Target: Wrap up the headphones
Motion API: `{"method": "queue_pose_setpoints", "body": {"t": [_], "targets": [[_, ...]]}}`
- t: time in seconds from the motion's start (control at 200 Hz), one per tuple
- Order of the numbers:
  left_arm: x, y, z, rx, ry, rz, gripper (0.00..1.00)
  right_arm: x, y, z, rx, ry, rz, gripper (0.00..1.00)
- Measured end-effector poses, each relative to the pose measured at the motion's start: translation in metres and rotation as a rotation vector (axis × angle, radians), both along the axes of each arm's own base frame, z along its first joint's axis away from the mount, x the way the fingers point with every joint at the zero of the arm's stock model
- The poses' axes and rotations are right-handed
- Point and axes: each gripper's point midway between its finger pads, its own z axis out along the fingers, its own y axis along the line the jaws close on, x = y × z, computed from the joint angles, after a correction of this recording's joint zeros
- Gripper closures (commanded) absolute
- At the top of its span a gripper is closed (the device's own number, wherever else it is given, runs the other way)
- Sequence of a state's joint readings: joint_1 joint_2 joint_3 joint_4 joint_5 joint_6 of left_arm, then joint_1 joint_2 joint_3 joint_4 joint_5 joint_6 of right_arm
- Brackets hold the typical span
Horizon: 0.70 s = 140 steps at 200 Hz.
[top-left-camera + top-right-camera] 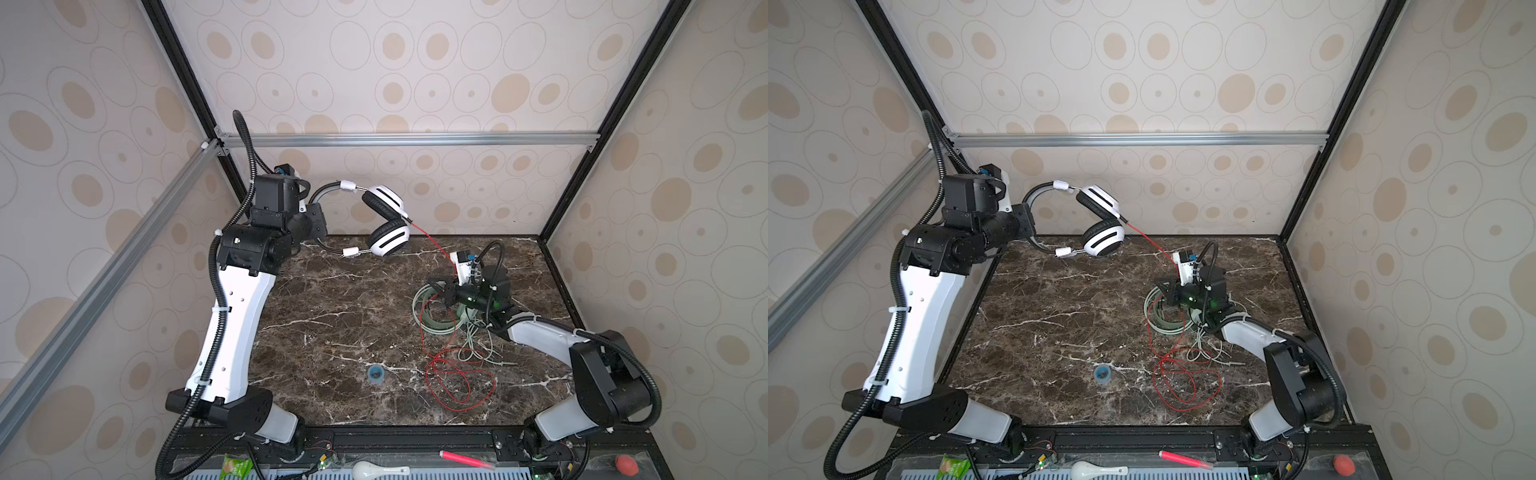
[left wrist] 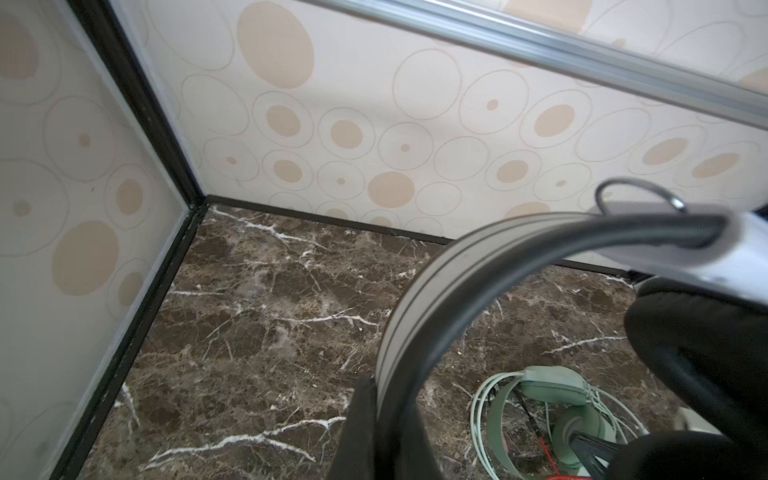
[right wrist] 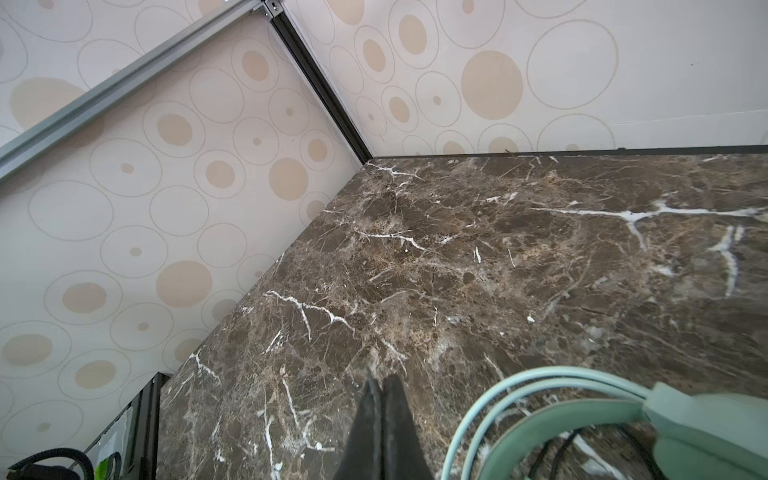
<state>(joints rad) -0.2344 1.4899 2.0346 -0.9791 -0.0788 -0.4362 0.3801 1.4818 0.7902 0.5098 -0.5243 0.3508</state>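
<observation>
- At the very front, off the counter (image 1: 332, 316), a pink pen (image 1: 463, 458) and a white spoon (image 1: 380, 471) lie on the rail.
- A small blue ring (image 1: 375, 372) lies on the counter near the front middle.
- To the right of the ring, the thin red cord (image 1: 432, 243) lies in loose loops. Farther back it rises tight to the far earcup.
- The mint-green headphones (image 1: 419, 316) lie flat on the right part of the counter. Their pale cord (image 3: 540, 381) runs beside the band.
- The right fingers (image 3: 399, 415) are well above this band and pressed together. I cannot tell if the red cord is between them.
- The white-and-black headphones (image 1: 386, 220) hang in the air over the far left of the counter.
- The left fingers (image 2: 357, 428) are closed on their headband.
</observation>
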Motion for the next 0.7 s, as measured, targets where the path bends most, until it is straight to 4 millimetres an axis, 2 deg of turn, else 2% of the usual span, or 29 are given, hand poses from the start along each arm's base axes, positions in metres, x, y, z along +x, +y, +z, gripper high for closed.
{"method": "queue_pose_setpoints", "body": {"t": [0.115,0.23,0.515,0.7], "targets": [[0.002,0.010,-0.019,0.016,0.031,0.053,1.00,-0.016,-0.005,0.000,-0.136,0.000,-0.018,1.00],[0.002,0.016,-0.041,0.036,0.055,0.086,1.00,-0.033,-0.007,0.013,-0.294,-0.044,-0.007,1.00],[-0.005,0.027,-0.092,0.102,0.106,0.113,1.00,-0.076,0.002,0.075,-0.687,-0.233,0.071,1.00],[-0.013,0.024,-0.112,0.158,0.123,0.070,1.00,-0.075,0.009,0.120,-0.888,-0.344,0.062,1.00]]}}
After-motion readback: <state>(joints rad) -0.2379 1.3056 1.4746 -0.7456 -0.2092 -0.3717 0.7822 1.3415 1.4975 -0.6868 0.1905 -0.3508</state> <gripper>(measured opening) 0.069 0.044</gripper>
